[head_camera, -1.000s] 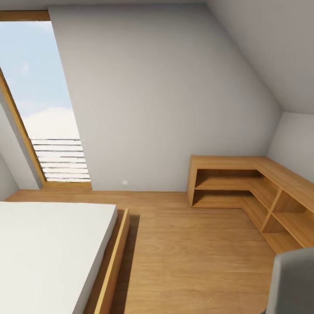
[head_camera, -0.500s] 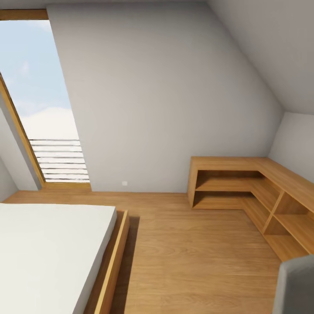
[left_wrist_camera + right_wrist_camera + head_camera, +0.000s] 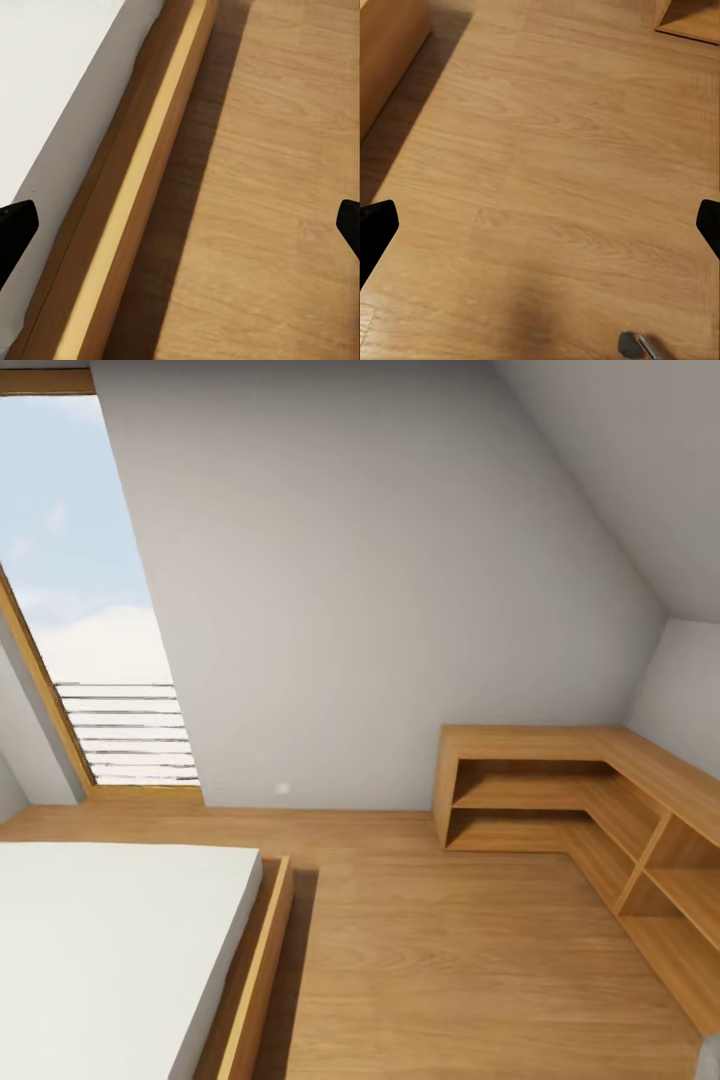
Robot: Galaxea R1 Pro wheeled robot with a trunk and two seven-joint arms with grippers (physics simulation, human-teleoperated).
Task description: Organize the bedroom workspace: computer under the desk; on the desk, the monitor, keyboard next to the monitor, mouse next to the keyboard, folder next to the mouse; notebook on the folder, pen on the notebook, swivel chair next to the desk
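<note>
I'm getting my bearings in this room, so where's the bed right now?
The bed fills the head view's lower left, below the tall window, with bare wood floor between it and the corner shelf unit on the right.

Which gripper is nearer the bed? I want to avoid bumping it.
Left. The left gripper hangs right over the bed frame's edge beside the mattress; the right gripper is over open floor, the frame only at the picture's corner.

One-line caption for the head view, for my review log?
Attic bedroom: low bed left, wooden corner shelf right, slanted window, bare plank floor.
</note>
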